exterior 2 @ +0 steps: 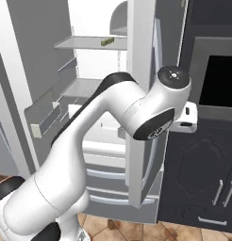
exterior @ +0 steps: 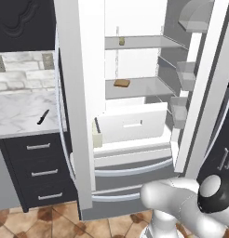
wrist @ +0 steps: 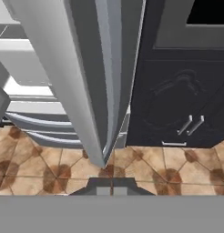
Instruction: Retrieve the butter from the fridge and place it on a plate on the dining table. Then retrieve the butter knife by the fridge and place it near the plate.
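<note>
Closed on nothing, the hand shows its two dark tips pressed together at the bottom centre of the hand view, above brown tiled floor, near the lower edge of the open grey steel door. Centre frame in the left base view, the fridge stands open, its interior white: the butter, a small pale stick, sits on the top shelf, a flat brown slab on the shelf below. At left, the butter knife, slim and dark, lies on the veined marble counter.
</note>
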Controlling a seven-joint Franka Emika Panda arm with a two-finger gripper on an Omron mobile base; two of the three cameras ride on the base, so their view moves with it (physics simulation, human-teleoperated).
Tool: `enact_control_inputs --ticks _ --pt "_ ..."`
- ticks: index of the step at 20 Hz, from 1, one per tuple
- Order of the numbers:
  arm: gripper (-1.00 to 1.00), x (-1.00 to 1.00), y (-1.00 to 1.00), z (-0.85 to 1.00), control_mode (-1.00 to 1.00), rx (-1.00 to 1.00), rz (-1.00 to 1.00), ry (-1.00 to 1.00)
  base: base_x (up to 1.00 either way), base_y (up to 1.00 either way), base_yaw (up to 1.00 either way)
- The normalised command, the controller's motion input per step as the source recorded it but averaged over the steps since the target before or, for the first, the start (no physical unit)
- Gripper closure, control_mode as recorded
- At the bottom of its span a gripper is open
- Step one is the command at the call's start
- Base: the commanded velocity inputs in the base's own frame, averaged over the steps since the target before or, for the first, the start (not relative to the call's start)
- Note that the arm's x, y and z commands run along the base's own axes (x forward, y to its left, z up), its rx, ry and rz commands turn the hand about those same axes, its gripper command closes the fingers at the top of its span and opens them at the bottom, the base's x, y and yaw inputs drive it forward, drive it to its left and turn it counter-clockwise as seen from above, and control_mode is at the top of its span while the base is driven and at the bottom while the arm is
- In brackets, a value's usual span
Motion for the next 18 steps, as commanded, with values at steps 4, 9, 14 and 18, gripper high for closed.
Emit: enact_control_inputs --ticks 4,9,14,18 --pt "1.0 0.22 1.0 0.0 -1.0 -0.32 -0.12 0.16 0.0 0.0 0.0" --pt "-1.0 0.27 0.83 0.0 -1.0 -0.23 -0.09 0.17 0.0 0.0 0.0" --pt "-1.0 0.29 0.64 0.0 -1.0 -0.2 -0.02 0.24 0.0 0.0 0.0" --pt "-1.0 0.29 0.58 0.0 -1.0 -0.18 -0.01 0.23 0.0 0.0 0.0"
